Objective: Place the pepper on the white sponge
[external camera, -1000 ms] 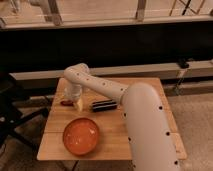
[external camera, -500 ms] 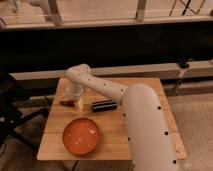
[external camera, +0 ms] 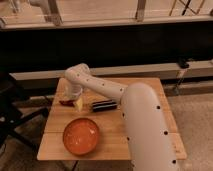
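The pepper [external camera: 65, 102] is a small dark red thing lying on the wooden table [external camera: 145, 90] near its left edge. The white sponge [external camera: 79, 103] is a pale yellowish block just to the right of it, close by or touching. My gripper [external camera: 70, 96] hangs down from the white arm [external camera: 100, 86] right above the pepper and the sponge's left side. Its lower end hides part of both. I cannot tell if it holds the pepper.
A black striped oblong block [external camera: 104, 105] lies to the right of the sponge. An orange bowl [external camera: 81, 136] stands at the table's front left. My arm's thick white body [external camera: 147, 125] covers the table's right middle. A dark wall and a rail run behind.
The arm's upper joint has shifted slightly to the left. The gripper stays over the pepper and sponge, which have not visibly moved.
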Controlling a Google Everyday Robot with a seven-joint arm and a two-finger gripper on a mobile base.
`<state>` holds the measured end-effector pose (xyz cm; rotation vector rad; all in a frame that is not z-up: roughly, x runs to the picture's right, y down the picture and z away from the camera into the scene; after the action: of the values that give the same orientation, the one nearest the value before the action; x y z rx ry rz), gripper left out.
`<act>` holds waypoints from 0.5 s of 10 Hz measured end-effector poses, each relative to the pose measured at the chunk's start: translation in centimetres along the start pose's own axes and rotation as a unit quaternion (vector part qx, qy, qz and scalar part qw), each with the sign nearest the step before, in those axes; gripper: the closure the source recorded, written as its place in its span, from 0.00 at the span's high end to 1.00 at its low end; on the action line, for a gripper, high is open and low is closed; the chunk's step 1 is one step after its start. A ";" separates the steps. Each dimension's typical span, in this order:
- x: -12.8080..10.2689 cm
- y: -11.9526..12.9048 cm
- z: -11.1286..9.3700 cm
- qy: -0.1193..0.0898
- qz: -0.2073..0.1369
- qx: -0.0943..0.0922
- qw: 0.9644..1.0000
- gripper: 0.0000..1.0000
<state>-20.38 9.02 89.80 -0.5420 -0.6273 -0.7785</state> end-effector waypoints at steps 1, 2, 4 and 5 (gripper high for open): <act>0.1 -0.1 -0.1 0.005 0.006 0.000 1.000 0.80; 0.2 -0.3 -0.2 0.013 0.012 -0.001 1.000 0.80; 0.3 -0.4 -0.3 0.029 0.022 -0.004 0.999 0.80; 0.4 -0.5 0.0 0.039 0.029 -0.007 0.999 0.80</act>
<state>-20.55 8.54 90.15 -0.5392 -0.5327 -0.7464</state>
